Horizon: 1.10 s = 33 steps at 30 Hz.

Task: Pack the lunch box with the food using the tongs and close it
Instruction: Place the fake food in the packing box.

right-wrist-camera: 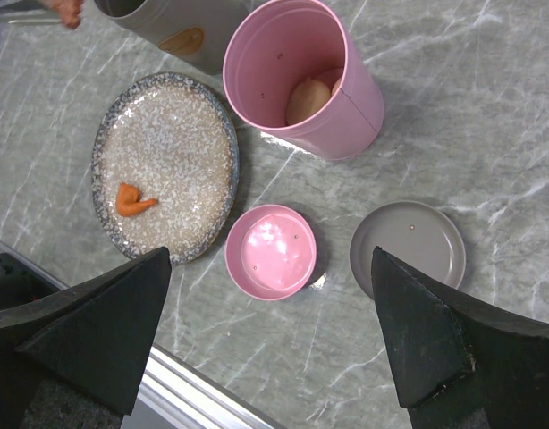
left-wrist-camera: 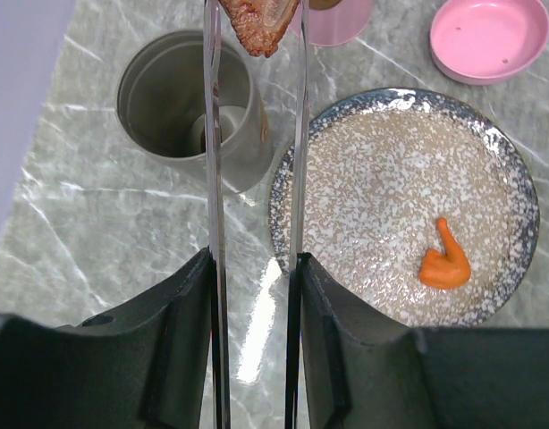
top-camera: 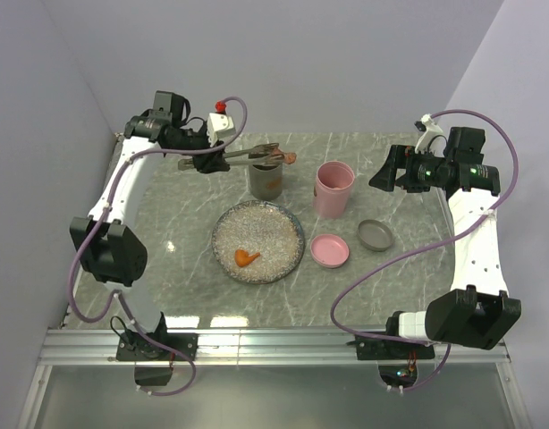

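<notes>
My left gripper (left-wrist-camera: 254, 264) is shut on the tongs (left-wrist-camera: 214, 179), squeezing their two slim arms. The tong tips pinch a reddish-brown piece of food (left-wrist-camera: 261, 22) in the air beside the rim of the lunch box's grey cup (top-camera: 266, 179), toward its pink cup (top-camera: 333, 189). The grey cup (left-wrist-camera: 181, 98) stands open. The pink cup (right-wrist-camera: 346, 107) holds a beige ball (right-wrist-camera: 308, 100) and a pale pink piece. One orange chunk (top-camera: 247, 258) lies on the speckled plate (top-camera: 223, 228). My right gripper (right-wrist-camera: 270, 255) hangs open and empty above the right side.
A pink lid (top-camera: 330, 250) and a grey lid (top-camera: 375, 236) lie upturned on the marble top, right of the plate. The metal table edge (right-wrist-camera: 194, 389) runs along the near side. Pale walls close in on the left, back and right.
</notes>
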### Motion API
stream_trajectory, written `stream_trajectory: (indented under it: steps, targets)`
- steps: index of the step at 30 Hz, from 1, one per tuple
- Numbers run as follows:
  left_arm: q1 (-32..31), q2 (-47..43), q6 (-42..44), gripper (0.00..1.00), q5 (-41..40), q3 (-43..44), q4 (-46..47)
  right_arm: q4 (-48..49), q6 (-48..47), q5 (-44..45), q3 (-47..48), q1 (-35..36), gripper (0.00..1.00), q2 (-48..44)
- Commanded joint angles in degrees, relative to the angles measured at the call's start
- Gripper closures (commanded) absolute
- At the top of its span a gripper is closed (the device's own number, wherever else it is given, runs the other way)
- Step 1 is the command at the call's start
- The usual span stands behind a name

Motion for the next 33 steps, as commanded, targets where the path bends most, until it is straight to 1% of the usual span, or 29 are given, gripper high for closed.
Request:
stream_trajectory:
  steps: [1, 11, 17, 18, 21, 24, 26, 30, 33]
  targets:
    - [1.34, 1.95, -4.69, 0.85, 0.49, 2.22, 4.1, 0.19, -0.35, -0.37, 0.78, 0.28, 0.0, -0.07]
    - [2.4, 4.5, -6.01, 0.84, -2.49, 1.7, 6.73, 0.02, -0.44, 0.06, 0.87, 0.28, 0.0, 0.02]
    - [2.75, 5.12, -6.63, 0.71, -3.63, 1.44, 7.52, -0.07, -0.44, 0.42, 1.13, 0.19, 0.0, 0.02]
    - [2.83, 5.03, -6.89, 0.67, -3.72, 1.18, 7.79, 0.02, -0.35, 0.5, 1.05, 0.28, 0.0, 0.11]
    - [2.92, 4.94, -6.89, 0.59, -3.99, 0.91, 7.88, 0.02, -0.43, 0.59, 1.04, 0.28, 0.0, 0.11]
    - [3.01, 4.86, -6.63, 0.54, -4.34, 1.0, 7.79, -0.07, -0.35, 0.68, 1.22, 0.28, 0.0, 0.02]
    - [3.01, 4.59, -6.89, 0.54, -4.51, 0.82, 8.05, -0.07, -0.35, 0.59, 1.31, 0.28, 0.0, 0.02]
    - [3.01, 4.33, -7.33, 0.47, -4.34, 0.73, 8.32, 0.02, -0.17, 0.5, 1.05, 0.28, 0.0, 0.02]
    - [2.92, 4.07, -7.42, 0.45, -4.25, 0.73, 8.32, 0.02, -0.17, 0.59, 1.22, 0.28, 0.0, -0.07]
